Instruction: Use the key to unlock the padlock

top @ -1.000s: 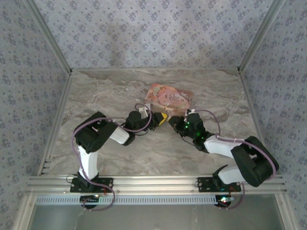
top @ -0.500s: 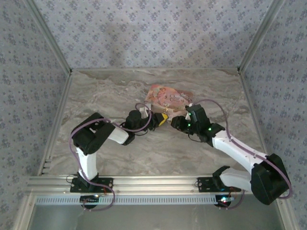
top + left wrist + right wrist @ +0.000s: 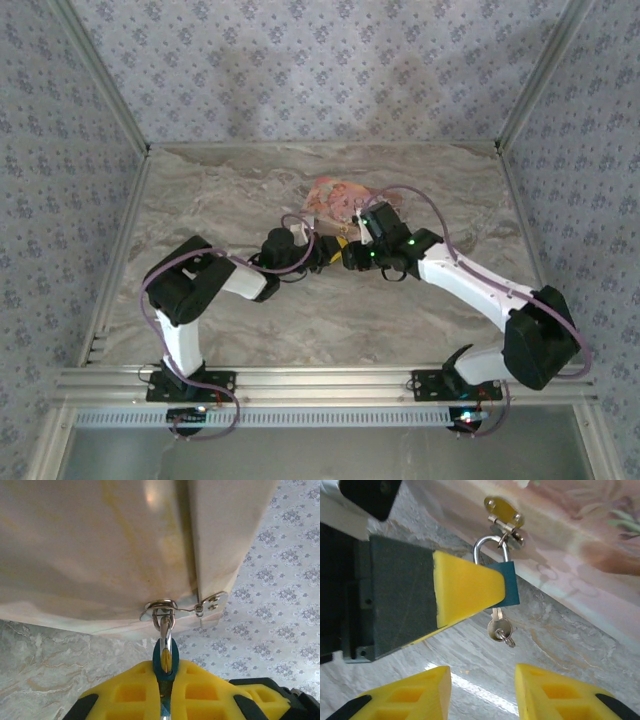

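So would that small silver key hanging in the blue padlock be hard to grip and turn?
Probably fiddly: the small silver key in the blue padlock has a small, smooth, shiny head, so it could slip. It likely feels light and stiff. The loose ring under it may swing and snag.

The blue padlock (image 3: 509, 582) is hooked by its silvery shackle (image 3: 487, 547) through a small metal clasp (image 3: 505, 515) on the edge of the pink box (image 3: 580, 545), which lies above and right of the padlock. From the padlock's left, the left gripper (image 3: 492, 587) pinches its body with a yellow pad. Below the padlock a key (image 3: 497, 627) juts from its underside. Further below, the right gripper (image 3: 482, 687) holds its yellow fingertips (image 3: 420, 692) apart over the marble table (image 3: 580, 645), with nothing between them
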Controlling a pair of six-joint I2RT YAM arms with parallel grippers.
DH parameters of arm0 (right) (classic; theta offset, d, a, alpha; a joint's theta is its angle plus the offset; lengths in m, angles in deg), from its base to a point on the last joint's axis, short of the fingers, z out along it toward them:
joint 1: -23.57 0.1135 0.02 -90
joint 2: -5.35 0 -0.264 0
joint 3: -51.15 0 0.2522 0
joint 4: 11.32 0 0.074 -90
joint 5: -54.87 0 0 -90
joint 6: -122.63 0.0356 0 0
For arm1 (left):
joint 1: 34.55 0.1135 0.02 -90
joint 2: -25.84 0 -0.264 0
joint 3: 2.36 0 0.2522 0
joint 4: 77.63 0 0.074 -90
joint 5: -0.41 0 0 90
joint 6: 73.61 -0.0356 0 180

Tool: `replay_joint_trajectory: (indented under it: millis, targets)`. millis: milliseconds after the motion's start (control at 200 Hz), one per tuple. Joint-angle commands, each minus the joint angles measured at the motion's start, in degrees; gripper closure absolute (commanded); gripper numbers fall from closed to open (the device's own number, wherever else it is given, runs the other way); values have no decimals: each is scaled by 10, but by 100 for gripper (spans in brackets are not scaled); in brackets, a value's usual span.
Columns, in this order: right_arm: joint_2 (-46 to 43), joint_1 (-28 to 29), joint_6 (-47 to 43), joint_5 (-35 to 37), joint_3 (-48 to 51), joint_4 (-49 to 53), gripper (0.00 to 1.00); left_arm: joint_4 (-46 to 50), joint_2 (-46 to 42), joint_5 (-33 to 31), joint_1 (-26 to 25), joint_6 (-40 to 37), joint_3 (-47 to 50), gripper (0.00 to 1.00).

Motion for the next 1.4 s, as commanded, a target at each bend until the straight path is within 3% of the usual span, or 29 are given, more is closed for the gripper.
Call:
replay_joint_trajectory:
  millis: [0, 255, 675, 994, 1214, 1394]
  targets:
    - [21, 22, -50, 64, -36, 42, 60, -32, -32, 21, 4, -8, -21, 100]
    - [57, 53, -81, 136, -68, 55, 59, -33, -34, 25, 6, -6, -21, 100]
    - [97, 71, -120, 191, -91, 58, 58, -38, -35, 27, 6, -3, -21, 100]
    - [111, 76, -133, 196, -104, 62, 70, -40, -33, 28, 7, -3, -18, 100]
    - [109, 68, -130, 149, -95, 59, 100, -45, -33, 28, 7, -3, -17, 100]
    - [99, 55, -121, 103, -77, 38, 100, -44, -32, 28, 7, -5, -13, 100]
